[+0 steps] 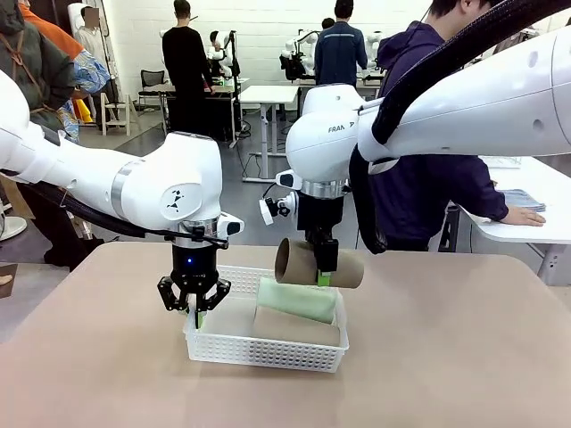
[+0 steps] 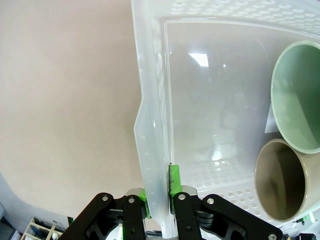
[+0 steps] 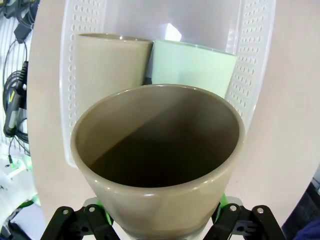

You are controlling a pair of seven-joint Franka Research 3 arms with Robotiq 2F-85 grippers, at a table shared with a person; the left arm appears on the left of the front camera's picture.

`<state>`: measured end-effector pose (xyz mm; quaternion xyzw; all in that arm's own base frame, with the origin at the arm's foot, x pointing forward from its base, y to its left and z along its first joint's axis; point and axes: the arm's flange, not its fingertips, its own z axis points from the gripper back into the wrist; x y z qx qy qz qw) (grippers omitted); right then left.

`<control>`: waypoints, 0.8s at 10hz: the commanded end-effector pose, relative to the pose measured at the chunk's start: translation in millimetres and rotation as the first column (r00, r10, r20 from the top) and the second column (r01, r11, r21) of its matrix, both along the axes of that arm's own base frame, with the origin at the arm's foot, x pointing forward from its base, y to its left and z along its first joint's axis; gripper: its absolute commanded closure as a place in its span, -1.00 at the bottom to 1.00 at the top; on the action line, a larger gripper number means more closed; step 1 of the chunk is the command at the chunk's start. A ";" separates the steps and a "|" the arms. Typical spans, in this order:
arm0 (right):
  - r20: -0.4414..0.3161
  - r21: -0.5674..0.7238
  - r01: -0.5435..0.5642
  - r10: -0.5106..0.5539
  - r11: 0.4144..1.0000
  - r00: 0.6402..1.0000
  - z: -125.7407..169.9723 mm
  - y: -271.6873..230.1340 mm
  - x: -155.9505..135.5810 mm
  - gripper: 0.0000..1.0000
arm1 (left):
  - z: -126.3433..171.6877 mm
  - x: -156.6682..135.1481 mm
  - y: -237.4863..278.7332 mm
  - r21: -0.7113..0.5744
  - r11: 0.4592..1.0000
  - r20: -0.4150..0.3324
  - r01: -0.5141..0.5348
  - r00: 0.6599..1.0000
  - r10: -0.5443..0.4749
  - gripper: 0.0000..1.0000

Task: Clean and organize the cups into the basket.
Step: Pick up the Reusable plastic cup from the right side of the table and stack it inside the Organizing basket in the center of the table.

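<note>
Two cups stowed: you have a pale mint green cup (image 1: 297, 299) and a tan cup (image 1: 297, 326) lying on their sides in the basket (image 1: 234, 349), packed toward its 3 o'clock half in the front view.
One cup in hand: a third tan tumbler (image 1: 303, 262) hangs sideways in the air above the basket's 12 o'clock rim, not yet set down.
Still to do: by my reading, you only need this tumbler placed; the basket's 9 o'clock half is bare floor, so room is there. I see no other cups on the counter (image 1: 446, 357).
Left tool (image 1: 195, 314): clenched on the basket's short wall at its 9 o'clock end; the left wrist view shows the green pads (image 2: 173, 185) pinching the thin plastic wall, one inside and one outside.
Left arm pose: you see it come in from 9 o'clock, wrist pointing straight down, seemingly steadying the basket.
Right tool (image 1: 325, 275): grasping the tan tumbler across its body, jaws spread wide around it; the right wrist view looks over the tumbler's open mouth (image 3: 160, 135) with the two stowed cups beyond.
Right arm pose: it reaches in from 3 o'clock, wrist vertical, above the basket's far edge.
</note>
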<state>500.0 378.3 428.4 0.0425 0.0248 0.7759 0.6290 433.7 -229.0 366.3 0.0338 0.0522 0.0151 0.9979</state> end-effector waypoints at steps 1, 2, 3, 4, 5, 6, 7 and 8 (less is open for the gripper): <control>0.022 -0.009 0.012 -0.012 1.000 1.000 -5.3 5.9 -5.8 -0.70 | 2.7 0.2 0.1 0.005 1.000 0.008 0.003 1.000 -0.003 1.00; 0.028 -0.014 0.030 -0.029 0.999 0.999 -10.4 11.6 -9.2 -0.70 | 2.7 0.2 0.1 0.005 1.000 0.008 0.003 1.000 -0.003 1.00; 0.030 -0.010 0.041 -0.041 0.999 0.999 -16.2 16.2 -12.0 -0.70 | 2.7 0.2 0.1 0.005 1.000 0.008 0.003 1.000 -0.003 1.00; 0.028 -0.010 0.041 -0.041 0.999 0.999 -21.3 19.4 -14.3 -0.70 | 2.7 0.2 0.1 0.005 1.000 0.008 0.003 1.000 -0.003 1.00; 0.021 0.001 0.044 -0.044 0.999 0.999 -25.4 22.3 -17.0 -0.70 | 2.7 0.2 0.1 0.005 1.000 0.008 0.003 1.000 -0.003 1.00; 0.014 0.013 0.039 -0.040 0.999 0.999 -28.6 26.2 -20.8 -0.70 | 2.7 0.2 0.1 0.005 1.000 0.008 0.003 1.000 -0.003 1.00; 0.015 0.025 0.036 -0.037 0.999 0.999 -31.7 30.1 -23.4 -0.70 | 2.7 0.2 0.1 0.005 1.000 0.008 0.003 1.000 -0.003 1.00; 0.007 0.031 0.032 -0.033 0.999 0.999 -37.0 32.5 -25.4 -0.70 | 2.7 0.2 0.1 0.005 1.000 0.008 0.003 1.000 -0.003 1.00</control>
